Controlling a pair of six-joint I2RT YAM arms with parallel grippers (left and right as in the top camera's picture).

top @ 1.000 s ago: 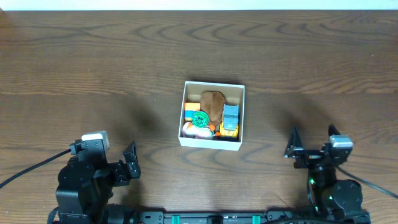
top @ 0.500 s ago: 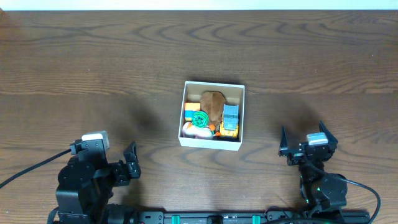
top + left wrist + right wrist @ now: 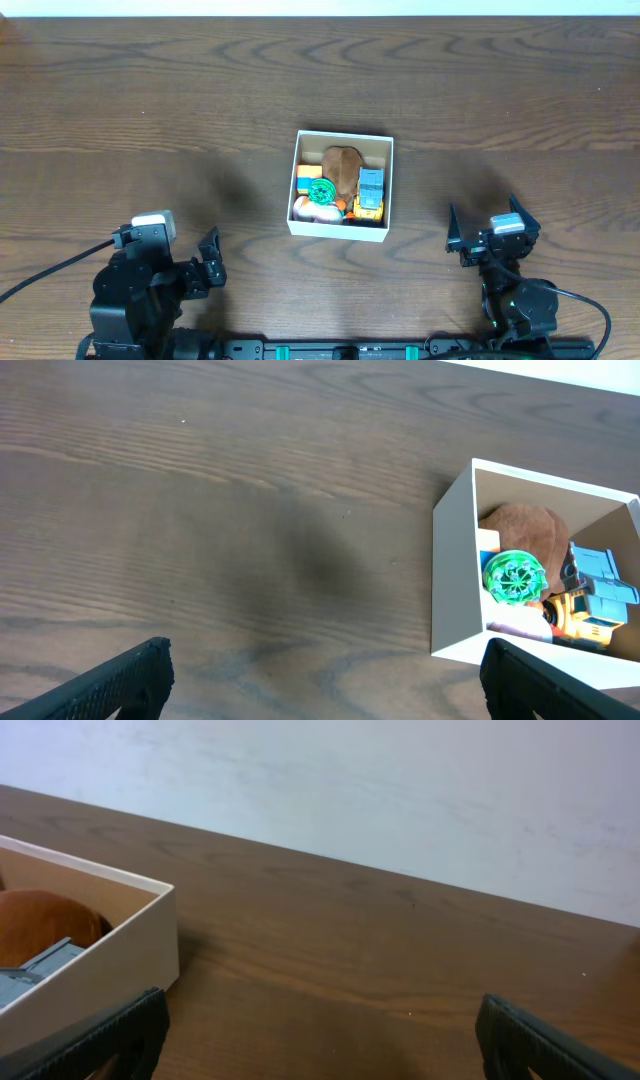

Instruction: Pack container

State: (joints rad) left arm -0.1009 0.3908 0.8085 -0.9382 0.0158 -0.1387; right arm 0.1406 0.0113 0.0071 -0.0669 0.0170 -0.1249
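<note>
Left gripper [image 3: 325, 670], right gripper [image 3: 322, 1020] spread wide; toys [image 3: 340, 185] inside container [image 3: 335, 228].

Both arms were black. L arm [image 3: 140, 300] looked bulkier, w/ pale grey cam block [image 3: 150, 223] & thick black cable [image 3: 45, 275]. R arm [image 3: 520, 305] was slimmer, w/ smaller grey block [image 3: 507, 224] & thin cable [image 3: 590, 305]. Fingertips [image 3: 110, 682] were matte black, finely ribbed.

Dark brown wooden table [image 3: 150, 100] with visible grain, white square container [image 3: 330, 229] standing directly on it, near the middle
</note>
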